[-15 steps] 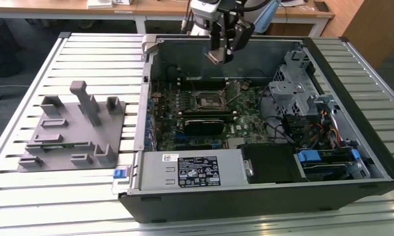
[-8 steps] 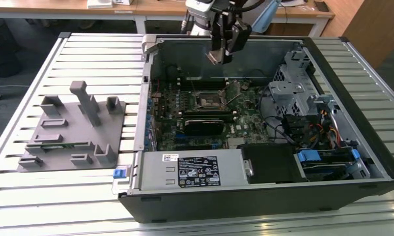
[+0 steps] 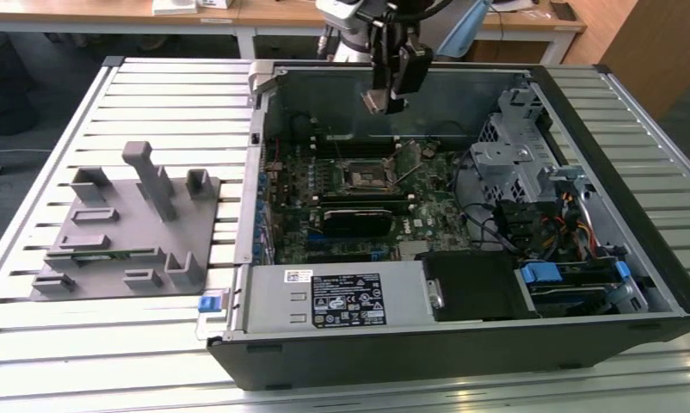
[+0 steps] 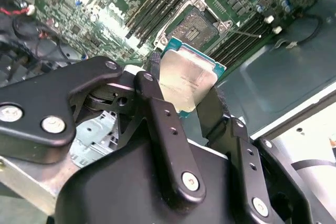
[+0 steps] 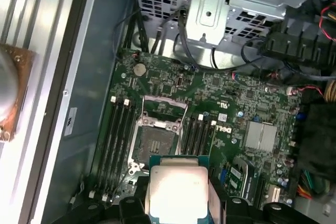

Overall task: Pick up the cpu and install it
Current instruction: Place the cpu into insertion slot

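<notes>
My gripper (image 3: 388, 101) hangs above the far side of the open computer case (image 3: 460, 353), shut on the cpu. The cpu (image 4: 186, 80) is a flat square chip with a silvery top and a pale green rim, pinched by its edges between the two black fingers (image 4: 157, 103). In the first wrist view the cpu (image 5: 176, 190) sits just in front of the open socket (image 5: 156, 142) on the green motherboard. That socket (image 3: 365, 176) lies below the gripper, its metal bracket (image 5: 164, 107) lifted. The socket (image 4: 198, 24) looks bare inside.
A grey plastic tray (image 3: 127, 224) with upright posts stands on the slatted table at the exterior view's left. Inside the case are memory slots (image 5: 118, 140), a metal drive cage (image 3: 517, 146), cables (image 3: 551, 228) and a power supply (image 3: 345, 292) along the near wall.
</notes>
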Action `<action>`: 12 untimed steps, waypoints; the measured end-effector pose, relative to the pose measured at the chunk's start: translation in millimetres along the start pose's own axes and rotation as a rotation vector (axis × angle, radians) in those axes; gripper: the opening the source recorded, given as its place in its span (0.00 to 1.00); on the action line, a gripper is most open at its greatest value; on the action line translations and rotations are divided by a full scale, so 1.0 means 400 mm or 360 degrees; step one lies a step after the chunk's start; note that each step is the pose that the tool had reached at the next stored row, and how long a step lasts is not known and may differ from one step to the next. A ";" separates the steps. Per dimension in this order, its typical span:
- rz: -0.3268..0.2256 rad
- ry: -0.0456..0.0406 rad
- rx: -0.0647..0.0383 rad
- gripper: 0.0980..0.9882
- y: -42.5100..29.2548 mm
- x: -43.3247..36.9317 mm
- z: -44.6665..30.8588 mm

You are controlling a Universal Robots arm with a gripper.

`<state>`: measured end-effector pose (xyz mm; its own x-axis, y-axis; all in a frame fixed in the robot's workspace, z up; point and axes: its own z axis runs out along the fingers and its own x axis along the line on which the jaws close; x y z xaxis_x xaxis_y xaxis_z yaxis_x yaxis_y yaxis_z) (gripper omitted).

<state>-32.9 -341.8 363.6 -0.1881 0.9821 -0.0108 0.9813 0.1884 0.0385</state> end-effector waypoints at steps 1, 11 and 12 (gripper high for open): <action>0.0023 -0.0001 0.0000 0.49 0.000 0.000 0.000; 0.0243 -0.0010 0.0002 0.49 0.000 0.002 0.010; 0.0253 -0.0010 0.0002 0.49 0.000 0.002 0.012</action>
<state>-32.9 -340.9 358.8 -0.0304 0.9995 -0.0110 0.9988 0.0308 0.0387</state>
